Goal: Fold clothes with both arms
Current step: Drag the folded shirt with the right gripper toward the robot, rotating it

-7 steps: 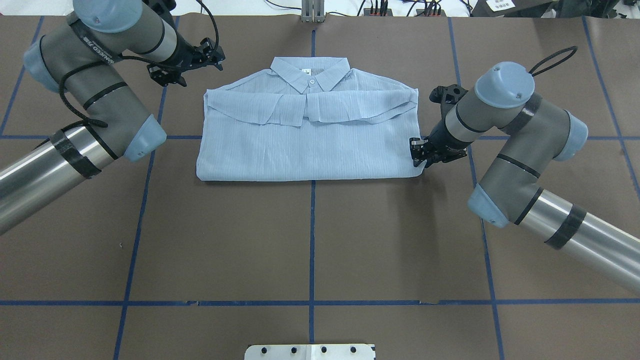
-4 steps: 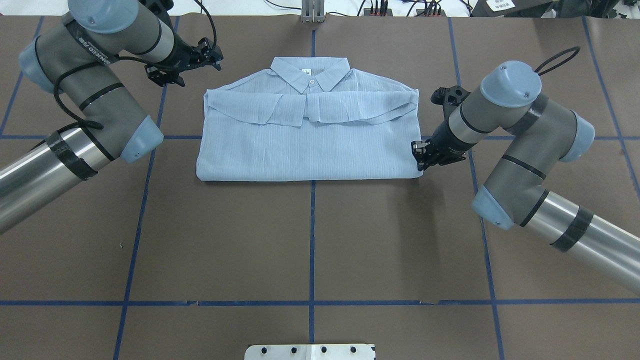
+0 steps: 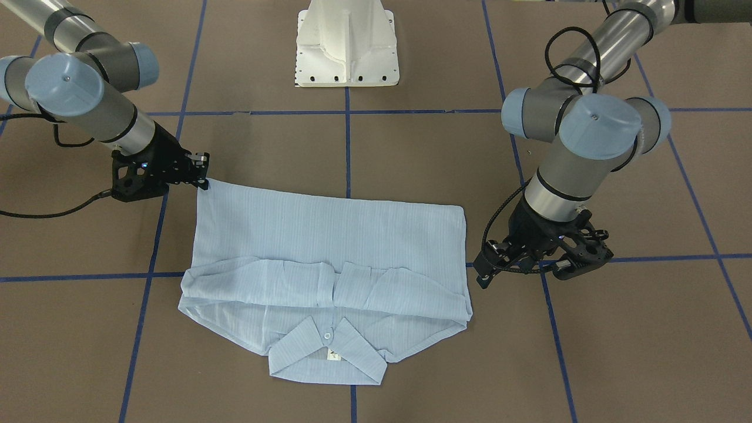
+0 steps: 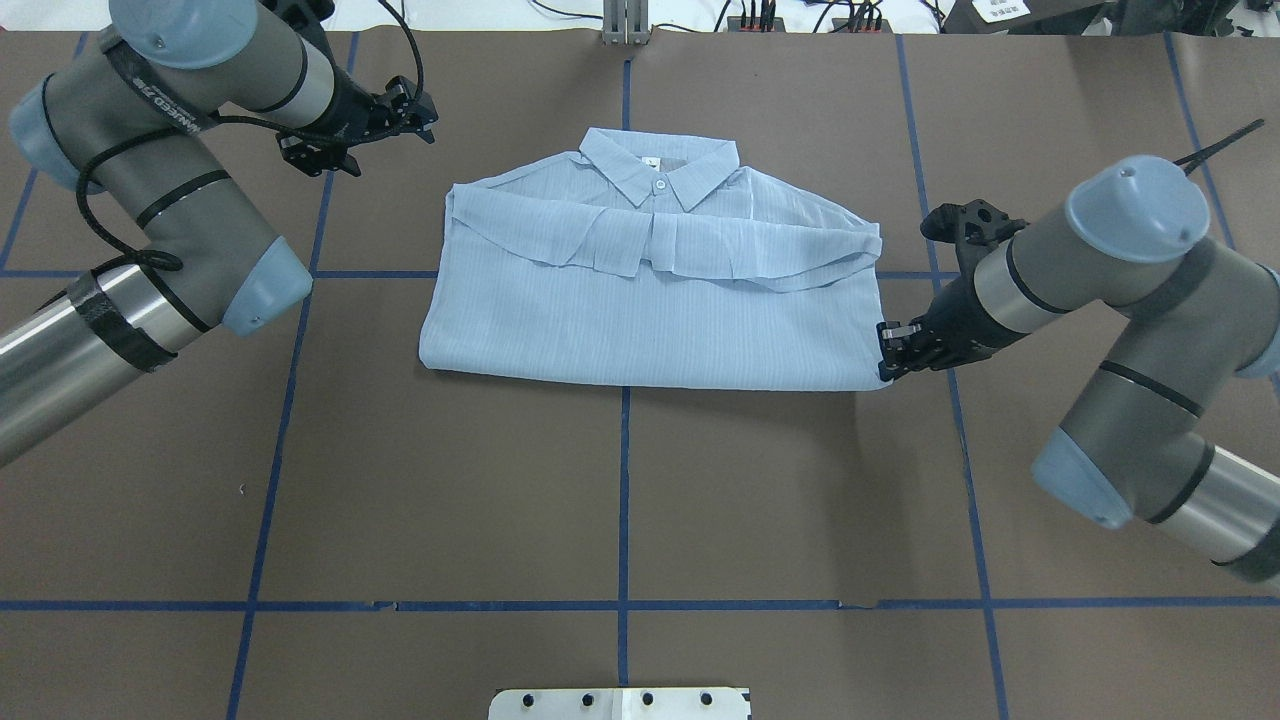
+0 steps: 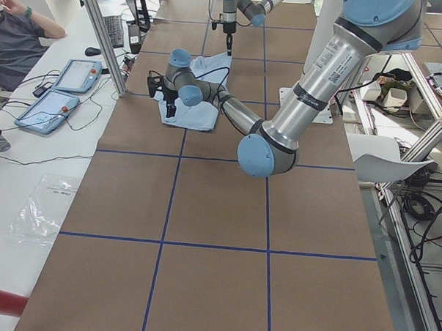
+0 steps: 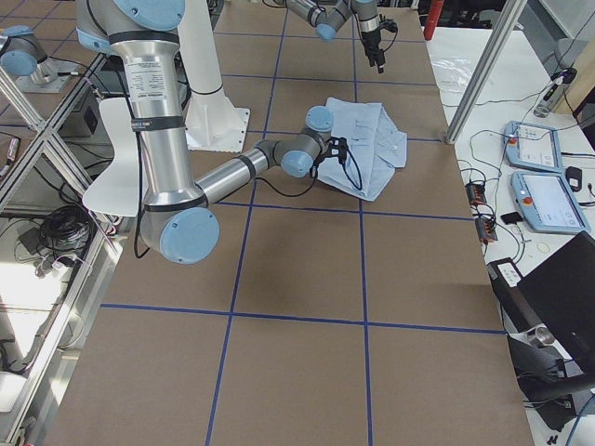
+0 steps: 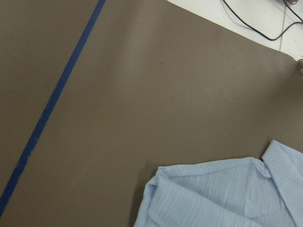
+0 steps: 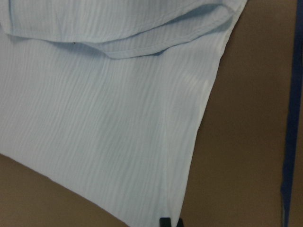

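The light-blue shirt point(image 4: 650, 300) lies folded into a wide rectangle on the brown table, collar on the far side and buttoned. It also fills the right wrist view point(image 8: 104, 118). My right gripper point(image 4: 886, 364) is shut on the shirt's near right corner, raised above the table; its fingertips point(image 8: 170, 222) pinch the hem. In the front view this right gripper point(image 3: 202, 175) is at the left. My left gripper point(image 4: 420, 108) hovers off the shirt's far left shoulder, open and holding nothing. Its wrist camera shows that shoulder of the shirt point(image 7: 222, 194) and bare table.
Blue tape lines point(image 4: 624, 480) grid the brown table cover. The white robot base point(image 3: 346, 47) stands at the near middle edge. Cables and plugs point(image 4: 760, 15) lie along the far edge. A person sits by two tablets point(image 5: 63, 93) beyond the far edge.
The right gripper moved right and slightly toward the robot with the corner, dragging the whole shirt right and turning it a little. The left arm drew back slightly to the left.
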Tool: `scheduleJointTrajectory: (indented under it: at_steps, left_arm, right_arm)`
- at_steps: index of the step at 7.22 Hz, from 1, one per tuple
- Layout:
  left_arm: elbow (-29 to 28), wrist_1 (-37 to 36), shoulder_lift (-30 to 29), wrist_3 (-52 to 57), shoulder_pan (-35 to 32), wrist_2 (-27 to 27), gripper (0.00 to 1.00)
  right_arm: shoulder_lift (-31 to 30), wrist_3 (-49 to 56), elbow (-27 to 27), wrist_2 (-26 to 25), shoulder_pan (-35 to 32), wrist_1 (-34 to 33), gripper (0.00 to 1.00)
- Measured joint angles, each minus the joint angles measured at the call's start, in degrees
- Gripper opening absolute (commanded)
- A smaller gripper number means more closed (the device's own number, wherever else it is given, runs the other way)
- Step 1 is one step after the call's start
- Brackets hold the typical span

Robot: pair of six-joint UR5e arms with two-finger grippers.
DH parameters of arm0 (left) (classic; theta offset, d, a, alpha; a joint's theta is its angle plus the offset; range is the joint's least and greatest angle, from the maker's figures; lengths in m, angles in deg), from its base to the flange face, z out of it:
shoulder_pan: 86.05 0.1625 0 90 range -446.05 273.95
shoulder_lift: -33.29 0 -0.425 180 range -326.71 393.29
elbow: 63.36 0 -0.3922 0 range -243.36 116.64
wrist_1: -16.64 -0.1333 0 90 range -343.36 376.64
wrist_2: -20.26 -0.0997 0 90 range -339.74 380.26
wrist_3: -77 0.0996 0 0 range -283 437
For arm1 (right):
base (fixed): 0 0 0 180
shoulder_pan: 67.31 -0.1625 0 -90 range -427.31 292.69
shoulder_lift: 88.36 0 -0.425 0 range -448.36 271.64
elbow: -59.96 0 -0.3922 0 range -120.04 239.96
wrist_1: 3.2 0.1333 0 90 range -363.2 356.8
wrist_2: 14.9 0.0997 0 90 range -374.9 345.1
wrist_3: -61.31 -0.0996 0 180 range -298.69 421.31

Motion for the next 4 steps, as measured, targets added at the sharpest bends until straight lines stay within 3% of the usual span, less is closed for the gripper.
scheduleJointTrajectory:
  at_steps: [3,4]
  left_arm:
    - [3.2,-0.2,1.1,-2.3,1.5,0.1,0.98]
    - [5.0,-0.2,1.7,-2.9,2.4,0.1,0.98]
  right_arm:
    - [-11.5,-0.3,12.0,-0.1,11.8,0.1,0.00]
    - [-13.9,-0.4,13.8,-0.2,18.1,0.1,0.12]
